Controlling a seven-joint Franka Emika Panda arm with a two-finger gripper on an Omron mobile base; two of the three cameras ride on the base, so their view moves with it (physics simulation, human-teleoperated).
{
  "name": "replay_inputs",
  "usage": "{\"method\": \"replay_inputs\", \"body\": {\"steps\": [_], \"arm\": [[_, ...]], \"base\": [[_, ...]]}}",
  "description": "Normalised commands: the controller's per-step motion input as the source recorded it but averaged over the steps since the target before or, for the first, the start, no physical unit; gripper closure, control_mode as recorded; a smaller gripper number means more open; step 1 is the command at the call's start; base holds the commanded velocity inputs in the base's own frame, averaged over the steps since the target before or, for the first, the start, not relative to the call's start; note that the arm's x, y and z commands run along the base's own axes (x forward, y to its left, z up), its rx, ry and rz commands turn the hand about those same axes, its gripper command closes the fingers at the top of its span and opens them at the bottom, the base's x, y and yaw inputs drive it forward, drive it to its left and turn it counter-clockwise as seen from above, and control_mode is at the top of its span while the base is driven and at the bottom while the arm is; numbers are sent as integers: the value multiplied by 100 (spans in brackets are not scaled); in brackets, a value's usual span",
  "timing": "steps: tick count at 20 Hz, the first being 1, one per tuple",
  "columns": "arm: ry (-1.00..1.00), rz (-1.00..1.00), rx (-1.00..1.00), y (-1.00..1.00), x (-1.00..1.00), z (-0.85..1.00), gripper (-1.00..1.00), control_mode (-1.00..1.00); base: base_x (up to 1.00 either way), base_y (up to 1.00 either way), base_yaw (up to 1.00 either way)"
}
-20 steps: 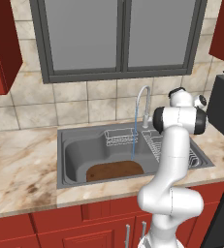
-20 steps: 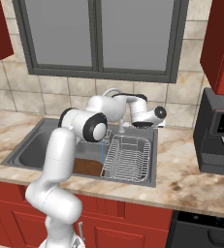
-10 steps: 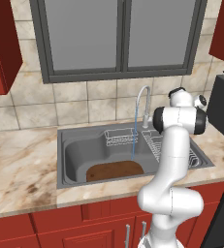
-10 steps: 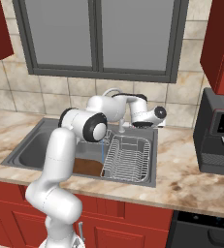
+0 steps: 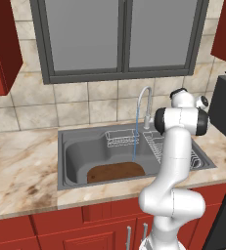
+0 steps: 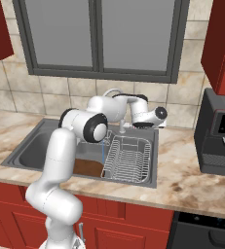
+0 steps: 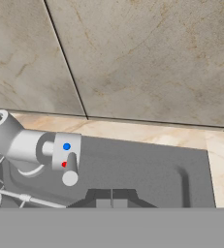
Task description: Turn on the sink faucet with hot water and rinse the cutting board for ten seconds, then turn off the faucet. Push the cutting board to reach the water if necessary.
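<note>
Nothing has moved over the last second: arm, stream and board sit as they did in both base views.

Going left to right in the left base view, the sink (image 5: 68, 161) takes up the middle and right of the counter. The cutting board (image 5: 116, 172) lies flat on the basin floor against the front wall, with its long axis running left to right along the front rim. The water (image 5: 134, 140), a thin pale-blue line, drops straight from the spout and meets the board near its right back edge, so the board seems to need no push. The sink faucet (image 5: 145, 104) stands behind the basin, its spout arching forward and leftward over it.

Right of that, by the tap's base, the gripper (image 7: 111, 199) has its fingertips pressed together with nothing between them. It hovers just short of the lever (image 7: 69, 162) (blue and red dots on the cap), which points toward the camera.

By my judgement the faucet is on and the rinse is underway. Left to do: finish the ten seconds, then shut the water off.
</note>
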Motion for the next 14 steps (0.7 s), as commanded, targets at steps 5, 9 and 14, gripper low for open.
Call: {"method": "replay_inputs", "body": {"steps": [5,9,14], "arm": [[0,0,0,0,0,0,100,-100],[0,0,0,0,0,0,100,-100],[0,0,0,0,0,0,100,-100]], "base": [[0,0,0],[0,0,0],[0,0,0]]}}
